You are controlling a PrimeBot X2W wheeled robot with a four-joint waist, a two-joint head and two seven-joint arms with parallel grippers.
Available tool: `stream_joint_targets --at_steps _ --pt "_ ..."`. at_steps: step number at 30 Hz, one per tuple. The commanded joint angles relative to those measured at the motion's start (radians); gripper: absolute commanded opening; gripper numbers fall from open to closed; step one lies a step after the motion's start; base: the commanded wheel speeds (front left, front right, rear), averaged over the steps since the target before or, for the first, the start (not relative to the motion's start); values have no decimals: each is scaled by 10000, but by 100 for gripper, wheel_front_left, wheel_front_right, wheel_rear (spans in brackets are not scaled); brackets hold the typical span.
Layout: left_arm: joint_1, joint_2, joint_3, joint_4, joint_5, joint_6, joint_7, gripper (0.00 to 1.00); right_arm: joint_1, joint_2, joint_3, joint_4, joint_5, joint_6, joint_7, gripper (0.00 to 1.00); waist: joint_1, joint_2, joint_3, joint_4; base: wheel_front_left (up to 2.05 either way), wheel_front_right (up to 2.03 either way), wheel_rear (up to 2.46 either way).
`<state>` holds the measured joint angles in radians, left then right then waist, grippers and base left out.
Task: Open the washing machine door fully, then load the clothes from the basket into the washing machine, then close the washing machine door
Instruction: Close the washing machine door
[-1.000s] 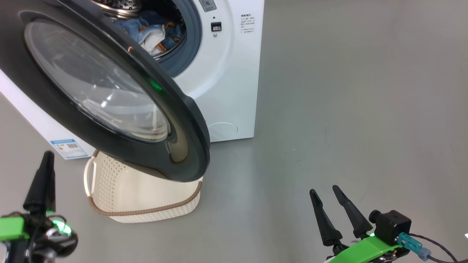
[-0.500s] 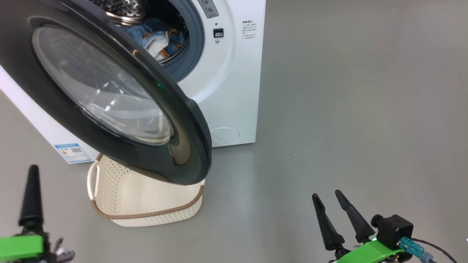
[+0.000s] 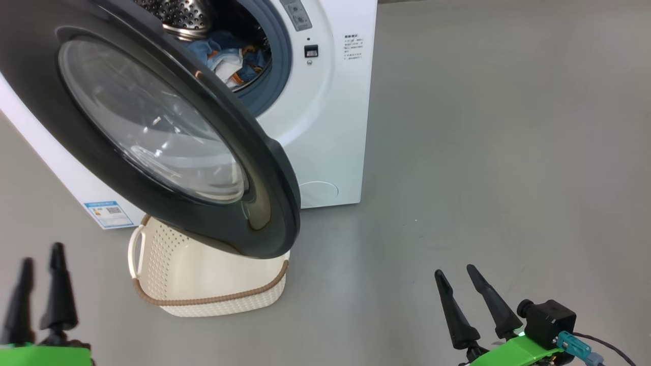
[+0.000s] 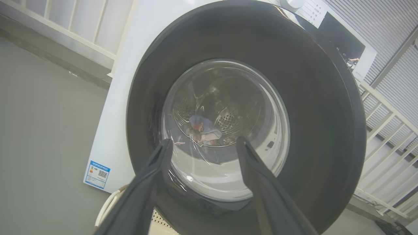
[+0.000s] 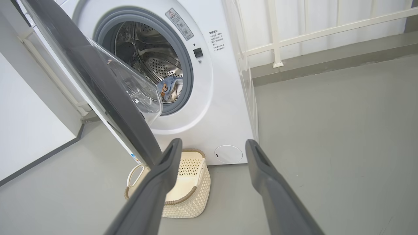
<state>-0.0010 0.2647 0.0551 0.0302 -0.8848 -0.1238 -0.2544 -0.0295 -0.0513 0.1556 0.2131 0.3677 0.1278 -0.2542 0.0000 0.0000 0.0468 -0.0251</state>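
Note:
The washing machine door [image 3: 267, 168], black-rimmed with a glass bowl, stands partly open and hangs over the cream basket [image 3: 213, 290]. The blue printed clothes [image 3: 229, 53] lie inside the steel drum of the white washing machine [image 3: 325, 127]. My left gripper [image 3: 41, 254] is open and empty at the lower left, short of the door. In the left wrist view the left gripper [image 4: 204, 141] faces the door's [image 4: 310, 98] outer side, apart from it. My right gripper [image 3: 454, 271] is open and empty over bare floor. In the right wrist view the basket's [image 5: 186, 186] visible inside holds nothing.
Grey floor stretches wide to the right of the machine. A white railing [image 5: 310, 32] runs behind it, and a white wall [image 5: 29, 130] stands to the left in the right wrist view. A blue label [image 3: 108, 213] and a round filter cap [image 3: 318, 192] mark the machine's front.
My left gripper has opened from shut and dropped lower in the head view. The camera shifted a little; door, basket and right gripper keep their places.

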Motion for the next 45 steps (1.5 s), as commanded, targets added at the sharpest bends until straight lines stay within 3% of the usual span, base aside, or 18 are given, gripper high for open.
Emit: stream_joint_targets --at_steps 1,8,16,29,45 --pt "-292 168 639 -339 626 -69 -69 100 -56 11 249 -298 -114 29 -76 100 0 0 24 -2 0 0 0" --pt "-38 -159 1094 -804 3183 -69 -72 100 -74 11 220 -366 -96 29 -76 100 0 0 76 -65 0 0 0" --pt "398 -71 627 -646 4898 -69 -73 100 -47 11 155 -450 -140 29 -76 100 0 0 92 -91 0 0 0" --pt "714 -470 477 -126 5983 -69 -73 100 -75 11 123 -494 -253 29 -76 100 0 0 133 -74 0 0 0" --pt "832 -803 763 637 6482 -69 -74 100 -13 11 53 -547 -449 29 -76 100 0 0 -27 -125 0 0 0"
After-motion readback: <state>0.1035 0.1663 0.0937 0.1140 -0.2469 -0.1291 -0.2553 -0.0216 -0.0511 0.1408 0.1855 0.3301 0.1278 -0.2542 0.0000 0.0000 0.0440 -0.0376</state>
